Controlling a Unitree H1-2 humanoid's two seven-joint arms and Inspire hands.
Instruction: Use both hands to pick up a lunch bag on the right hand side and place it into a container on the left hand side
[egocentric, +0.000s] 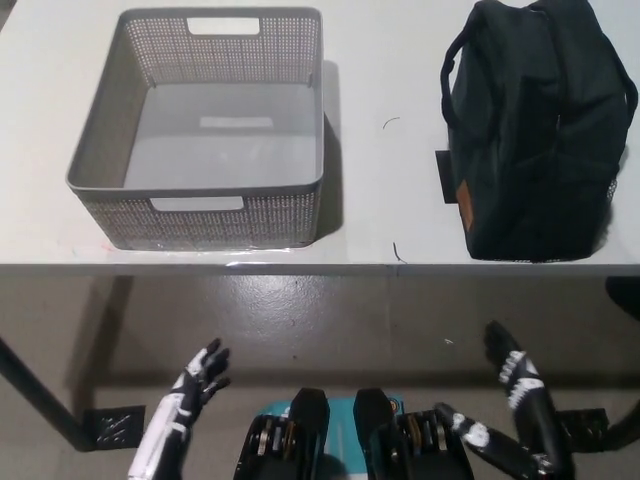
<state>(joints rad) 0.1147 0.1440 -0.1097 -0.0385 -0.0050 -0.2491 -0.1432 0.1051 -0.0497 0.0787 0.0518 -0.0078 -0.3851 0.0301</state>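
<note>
On table: lunch bag (540, 130) well above both hands | left hand (200, 378), right hand (515, 375) fingers spread, empty

From my feed I can't read any text, number or brand anywhere in the head view. The dark lunch bag (540, 130) carries a small brown patch (466, 195) low on its left side, which looks like a maker's tag, but whatever is on it is too small and blurred for me to make out. Inside the grey container (200, 130) a pale slot-shaped patch shows on the floor of the basket; I see no legible print on it. The tabletop (385, 150) bears only a couple of thin dark marks, none of them letters or signs.
</note>
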